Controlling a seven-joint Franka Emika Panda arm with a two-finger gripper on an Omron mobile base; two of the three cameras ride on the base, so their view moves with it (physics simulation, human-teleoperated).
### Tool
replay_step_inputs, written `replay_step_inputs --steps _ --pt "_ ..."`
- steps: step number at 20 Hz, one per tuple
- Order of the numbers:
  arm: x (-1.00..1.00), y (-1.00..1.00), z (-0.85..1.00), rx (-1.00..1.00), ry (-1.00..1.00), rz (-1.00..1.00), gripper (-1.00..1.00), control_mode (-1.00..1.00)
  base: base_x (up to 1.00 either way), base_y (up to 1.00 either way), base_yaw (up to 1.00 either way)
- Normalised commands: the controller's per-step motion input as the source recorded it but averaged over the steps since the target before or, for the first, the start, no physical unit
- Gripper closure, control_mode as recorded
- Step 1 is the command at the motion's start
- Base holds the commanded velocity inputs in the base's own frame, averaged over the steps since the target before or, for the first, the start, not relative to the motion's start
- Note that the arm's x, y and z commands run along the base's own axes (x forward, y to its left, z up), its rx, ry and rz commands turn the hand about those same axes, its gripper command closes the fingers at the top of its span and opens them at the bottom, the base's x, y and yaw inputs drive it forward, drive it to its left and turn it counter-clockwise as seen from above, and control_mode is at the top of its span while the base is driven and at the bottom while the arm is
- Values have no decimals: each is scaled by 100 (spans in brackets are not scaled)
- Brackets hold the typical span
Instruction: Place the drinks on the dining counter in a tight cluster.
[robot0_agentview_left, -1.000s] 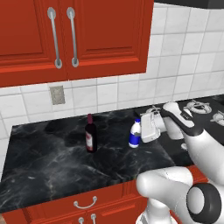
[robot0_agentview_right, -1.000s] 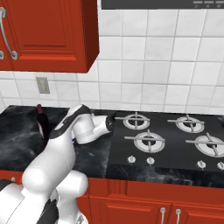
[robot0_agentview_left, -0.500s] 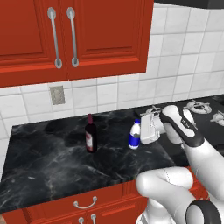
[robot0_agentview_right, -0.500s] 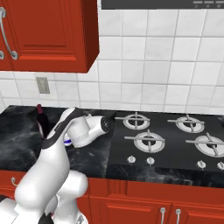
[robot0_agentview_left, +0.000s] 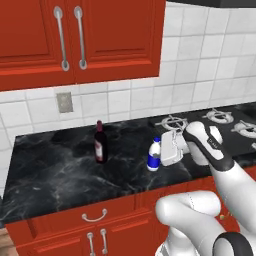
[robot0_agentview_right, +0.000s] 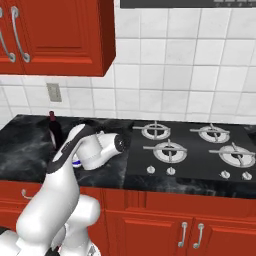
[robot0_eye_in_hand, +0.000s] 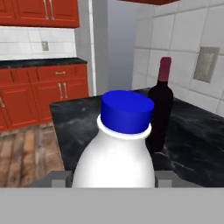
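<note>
Sitting between the claw's (robot0_eye_in_hand: 113, 177) 2 fingertips — white bottle (robot0_eye_in_hand: 114, 155).

Red wall cabinets (robot0_agentview_left: 75, 40) with metal handles; white tile backsplash (robot0_agentview_right: 190, 75); grey wall outlet (robot0_agentview_left: 64, 102); four-burner stove (robot0_agentview_right: 192, 150); wooden floor (robot0_eye_in_hand: 26, 148).

Bare countertop (robot0_agentview_left: 55, 175) lay open left and in front of the wine bottle (robot0_agentview_left: 100, 142). The white bottle (robot0_agentview_left: 154, 155) stood between the pincer (robot0_agentview_left: 163, 148) and it; stove burners (robot0_agentview_left: 172, 121) crowded the right.
</note>
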Motion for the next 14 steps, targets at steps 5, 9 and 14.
replay_step_inputs --steps 5,9,14 --pt "0 0 0 0 0 0 100 100 -64 3 -8" --pt "0 0 0 0 0 0 100 100 -22 13 -63" --pt "0 0 0 0 0 0 100 100 -4 11 -86"
